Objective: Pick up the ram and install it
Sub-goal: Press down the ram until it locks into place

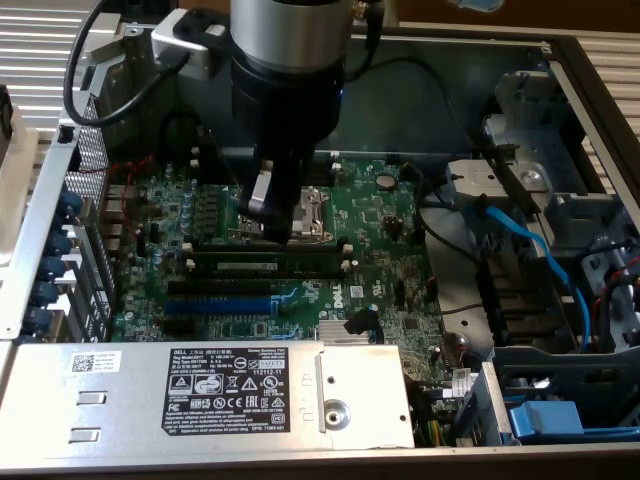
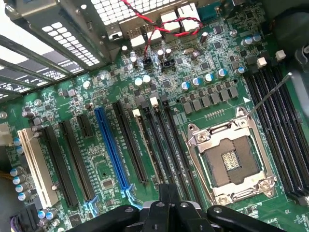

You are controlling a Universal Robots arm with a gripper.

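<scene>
The end effector (image 1: 272, 215) hangs over the green motherboard (image 1: 380, 215) inside the open computer case (image 1: 560, 60), its fingers drawn fully together with nothing gripped between them, the tip just above the silver CPU socket (image 1: 312, 215). Taking that socket as the landmark: the ram (image 1: 270, 266) lies just on the near side of it in the exterior view, a long dark green stick with a small white label, sitting along one of the black memory slots (image 1: 265, 258) with their white end clips; whether it is pressed fully home I cannot tell. One step further from the socket on that same side runs the blue expansion slot (image 1: 218, 303), and beyond that again sits the grey power supply (image 1: 240, 395) with its black label. To the exterior view's right of the socket, blue cables (image 1: 545, 265) trail through the drive bay. In the wrist view the closed end effector (image 2: 168, 199) sits beside the CPU socket (image 2: 231, 159), with the memory slots (image 2: 164, 145) and the blue expansion slot (image 2: 112, 147) running alongside
</scene>
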